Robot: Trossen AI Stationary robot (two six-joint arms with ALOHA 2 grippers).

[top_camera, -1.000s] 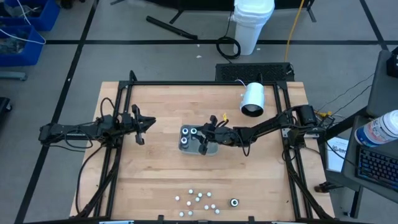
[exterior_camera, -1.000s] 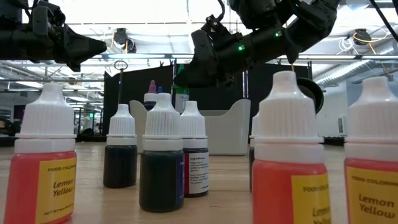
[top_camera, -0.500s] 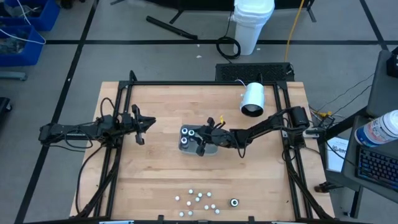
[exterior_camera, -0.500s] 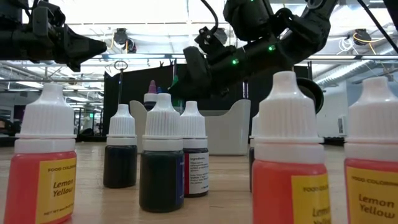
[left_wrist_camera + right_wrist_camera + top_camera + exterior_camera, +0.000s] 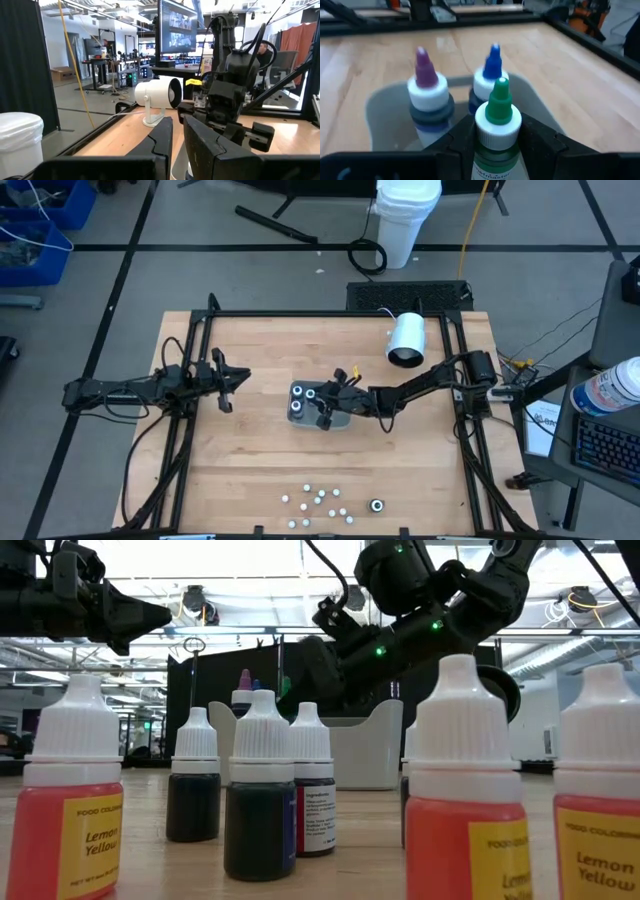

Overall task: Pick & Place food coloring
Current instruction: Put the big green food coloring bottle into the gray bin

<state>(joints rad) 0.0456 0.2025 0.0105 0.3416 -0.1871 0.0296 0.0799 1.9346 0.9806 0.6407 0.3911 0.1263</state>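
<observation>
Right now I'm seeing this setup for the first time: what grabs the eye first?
At mid-table the right gripper holds a green-tipped bottle over the grey tray, where purple-tipped and blue-tipped bottles already stand. A cluster of white-capped bottles waits at the near edge, and the left gripper hangs idle at the left.

The surface point(image 5: 260, 460) is pale wood with visible grain and a soft satin sheen. The food coloring bottles point(image 5: 259, 802) are smooth, glossy translucent plastic with ribbed matt white caps and paper labels. The tray point(image 5: 385, 107) beneath the right end effector point(image 5: 496, 137) looks matt grey plastic. That end effector's fingers point(image 5: 540, 142) are dull black.
</observation>
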